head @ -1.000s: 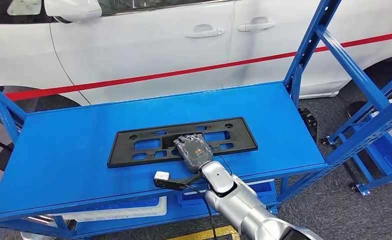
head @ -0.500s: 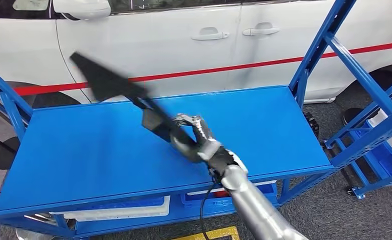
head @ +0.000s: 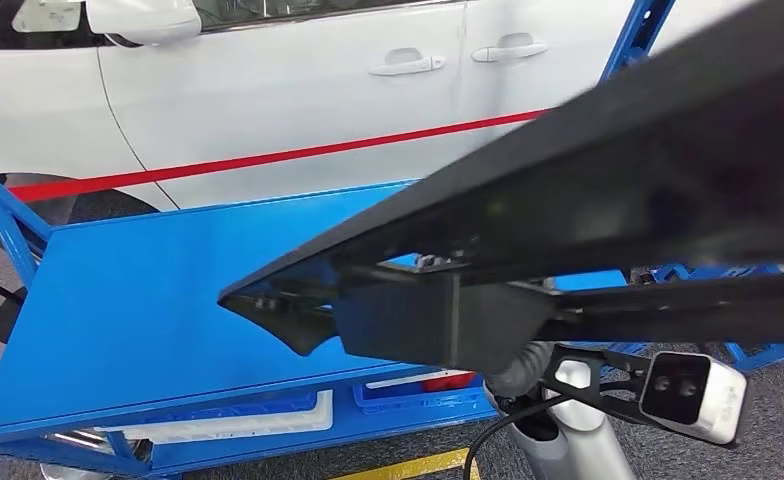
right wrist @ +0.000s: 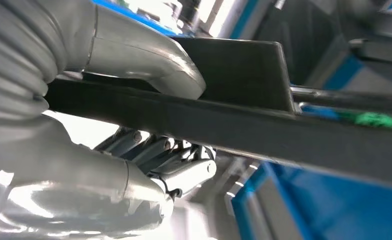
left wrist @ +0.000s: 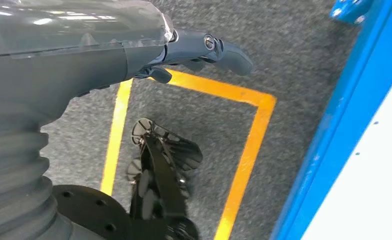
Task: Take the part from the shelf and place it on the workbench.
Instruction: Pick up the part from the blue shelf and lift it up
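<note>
The part (head: pixel 608 190) — a long black plastic panel — is held up off the blue shelf (head: pixel 148 300) and close to the head camera, so that it is seen slanting across much of the head view, its pointed end low over the shelf deck and its other end rising towards the upper right corner. In the right wrist view the panel (right wrist: pixel 264 125) is seen edge-on as a dark bar, and the right hand (right wrist: pixel 149 150) is closed on it: the thick grey thumb is pressed on one face, and the darker fingers (right wrist: pixel 154 152) are curled against the other. In the head view the hand itself is hidden behind the panel, and only the silver forearm and the white wrist camera (head: pixel 693 392) are seen below it. The left hand (left wrist: pixel 204 50) is seen in its own wrist view, hanging over grey carpet marked with yellow floor tape (left wrist: pixel 249 150); nothing is held in it, but how far its fingers are spread cannot be told. A white car (head: pixel 298 90) with a red stripe is parked just behind the shelf
</note>
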